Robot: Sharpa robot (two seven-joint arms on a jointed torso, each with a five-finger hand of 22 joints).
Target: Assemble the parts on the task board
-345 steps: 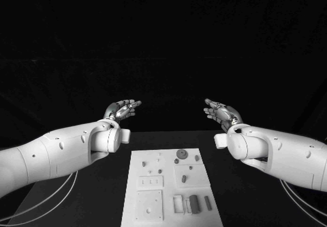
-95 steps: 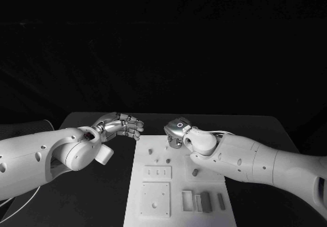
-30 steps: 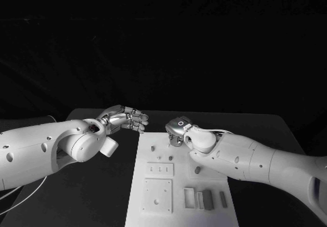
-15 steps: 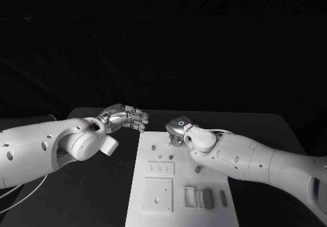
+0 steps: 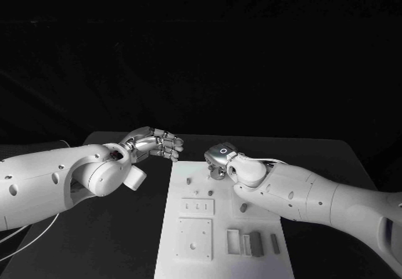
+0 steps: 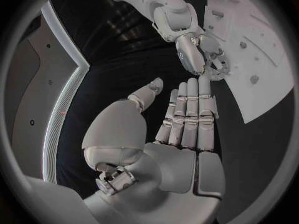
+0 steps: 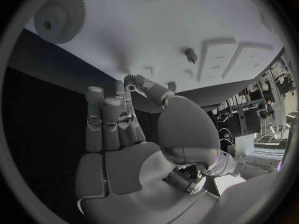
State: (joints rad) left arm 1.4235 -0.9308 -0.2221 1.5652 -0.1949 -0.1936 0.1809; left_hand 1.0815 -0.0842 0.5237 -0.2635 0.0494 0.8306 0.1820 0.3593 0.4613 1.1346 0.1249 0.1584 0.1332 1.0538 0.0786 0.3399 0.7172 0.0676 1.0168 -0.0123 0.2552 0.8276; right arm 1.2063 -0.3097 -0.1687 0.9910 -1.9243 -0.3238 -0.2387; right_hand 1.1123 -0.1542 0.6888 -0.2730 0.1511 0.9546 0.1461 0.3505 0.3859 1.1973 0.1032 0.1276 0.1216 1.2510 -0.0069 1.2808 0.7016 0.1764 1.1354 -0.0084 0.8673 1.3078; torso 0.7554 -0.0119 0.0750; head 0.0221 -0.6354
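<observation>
The white task board lies lengthwise in the middle of the black table. My right hand hovers low over its far end, and in the right wrist view it pinches a small toothed gear between thumb and fingertip. A large gear lies flat near the board's edge. My left hand hangs just off the board's far left corner. The left wrist view shows that hand with fingers straight, thumb apart, holding nothing, facing the right hand and the board.
Small pegs stand on the board's left half and one peg beside my right forearm. Two recessed plates sit nearer me, with dark pieces lying flat at the near right. Bare table lies on both sides.
Both hands have come to the board's far end, the right one down from a raised position. Over the last second both hands have stayed put.
</observation>
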